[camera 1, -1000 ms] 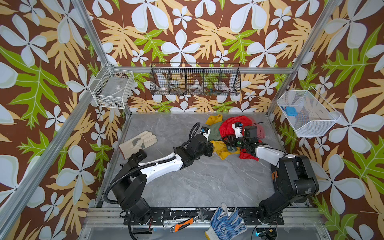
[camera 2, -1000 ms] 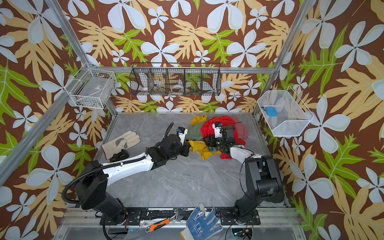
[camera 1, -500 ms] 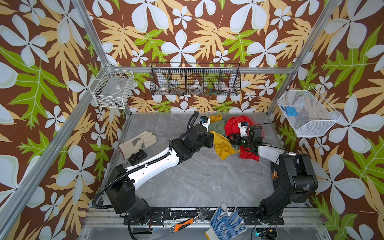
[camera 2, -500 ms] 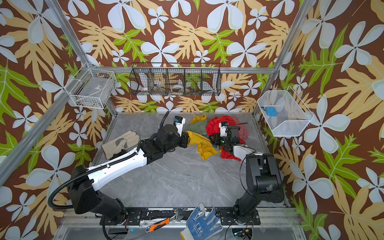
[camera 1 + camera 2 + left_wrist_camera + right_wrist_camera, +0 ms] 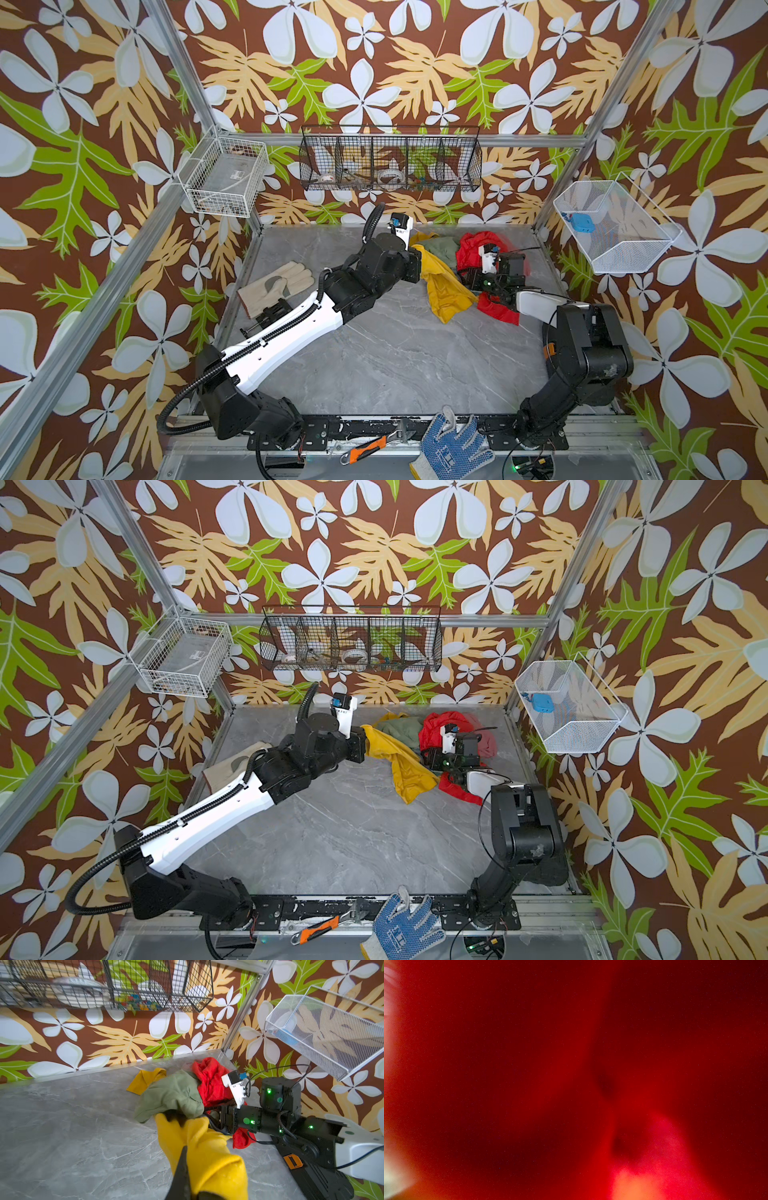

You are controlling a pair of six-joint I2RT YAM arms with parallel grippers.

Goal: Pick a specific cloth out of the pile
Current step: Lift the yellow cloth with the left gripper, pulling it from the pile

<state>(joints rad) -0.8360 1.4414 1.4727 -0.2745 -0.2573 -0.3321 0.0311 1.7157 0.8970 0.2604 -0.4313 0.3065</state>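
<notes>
Over on the far left of the grey surface (image 5: 395, 353), a tan leather work glove (image 5: 276, 286) lies flat, well out of the action. Moving across, the left arm reaches long toward the back, and the left gripper (image 5: 417, 257) is clamped right down: fingers (image 5: 182, 1167) pinched on a bunched edge of the mustard-yellow cloth (image 5: 446, 291). That's the one wanted! From the pinch the cloth runs off to the right and toward the front. It makes a long diagonal drape with its lower hem resting on the surface, right against the pile (image 5: 432, 729).

The left wrist view shows the catch. Beyond the fingers the yellow dives under the olive-green cloth (image 5: 172, 1093), and a yellow corner pokes out on its far side. So it's gripped but, by my reading, not yet free. Its long axis points from the left fingers straight into the heap, so the clean pull is back to the left, away from it. The olive piece may well ride along.

Further right the red cloth (image 5: 473, 247) mounds up, with the right gripper (image 5: 469, 277) buried low against it. Its wrist camera shows only red blur, so I cannot tell whether those fingers are open or hold anything.
</notes>
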